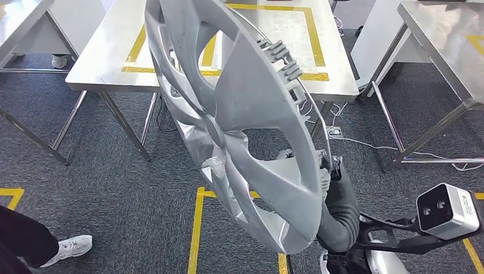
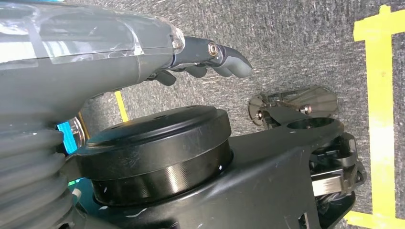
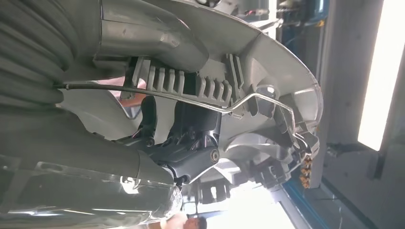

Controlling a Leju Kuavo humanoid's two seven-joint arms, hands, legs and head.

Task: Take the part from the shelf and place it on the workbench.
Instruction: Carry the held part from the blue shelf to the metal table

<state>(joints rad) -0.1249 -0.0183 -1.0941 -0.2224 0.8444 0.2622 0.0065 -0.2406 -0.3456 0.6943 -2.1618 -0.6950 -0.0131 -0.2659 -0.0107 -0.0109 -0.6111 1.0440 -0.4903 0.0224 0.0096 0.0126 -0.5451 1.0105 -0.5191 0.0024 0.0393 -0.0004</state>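
Observation:
The part is a large silver wheel cover (image 1: 240, 114), held up on edge and tilted in the middle of the head view. My right hand (image 1: 328, 174) grips its rim at the lower right. In the right wrist view the dark fingers (image 3: 191, 148) clamp the ribbed back of the cover (image 3: 267, 62) beside its wire ring. The steel workbench (image 1: 108, 63), marked with a yellow tape rectangle, stands straight ahead behind the cover. My left hand (image 2: 200, 57) hangs over the carpet with its fingers loosely stretched and nothing in them.
More steel tables stand at the far right (image 1: 445, 40) and far left (image 1: 17, 17). A person's white shoe (image 1: 71, 246) is at the lower left. Cables and a power strip (image 1: 337, 132) lie under the workbench. Yellow tape lines (image 1: 197, 228) mark the carpet.

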